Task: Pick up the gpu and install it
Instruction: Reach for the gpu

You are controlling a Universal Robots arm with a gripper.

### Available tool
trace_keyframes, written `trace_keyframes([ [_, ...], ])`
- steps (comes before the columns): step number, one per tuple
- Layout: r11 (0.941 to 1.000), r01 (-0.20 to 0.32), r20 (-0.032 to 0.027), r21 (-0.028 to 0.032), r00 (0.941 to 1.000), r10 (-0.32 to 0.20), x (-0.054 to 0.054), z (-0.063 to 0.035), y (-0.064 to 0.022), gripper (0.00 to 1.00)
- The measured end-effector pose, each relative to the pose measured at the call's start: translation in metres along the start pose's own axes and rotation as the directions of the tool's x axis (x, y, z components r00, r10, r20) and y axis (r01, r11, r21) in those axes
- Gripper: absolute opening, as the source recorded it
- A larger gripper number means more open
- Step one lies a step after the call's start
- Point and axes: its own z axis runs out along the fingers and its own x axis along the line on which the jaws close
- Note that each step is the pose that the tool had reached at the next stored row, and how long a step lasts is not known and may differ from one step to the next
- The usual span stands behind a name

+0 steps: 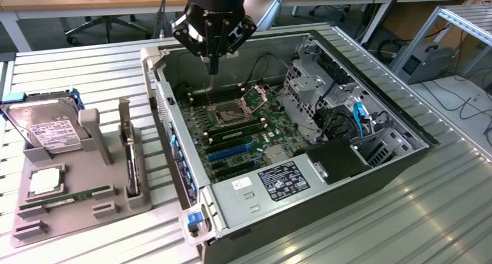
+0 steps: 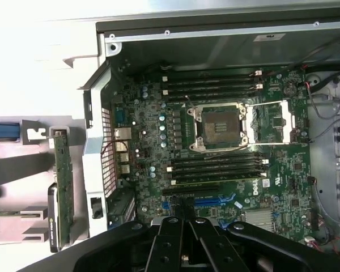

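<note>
Gripper (image 1: 214, 68) is pinched fully closed with nothing between its fingers, hanging over the open computer case (image 1: 238, 206), above the motherboard (image 1: 238, 134) and close to the bare CPU socket (image 1: 228, 111). The gpu (image 1: 131, 160) is out on the grey holder (image 1: 69, 223) on the table (image 1: 84, 68), at the exterior view's left, standing on edge in its slot, well apart from the gripper. From the wrist, the closed gripper (image 2: 185, 226) sits over the blue expansion slots (image 2: 215, 201), with the gpu (image 2: 62, 187) upright just outside the case wall. A hard drive (image 1: 46, 131) and RAM stick (image 1: 65, 199) share that holder
</note>
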Motion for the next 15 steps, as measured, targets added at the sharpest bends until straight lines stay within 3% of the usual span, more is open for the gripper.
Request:
trace_keyframes([
  [15,1.0000,0.000,0.0000,0.0000,1.0000,0.000,0.0042,-0.0001,-0.0003,0.11],
])
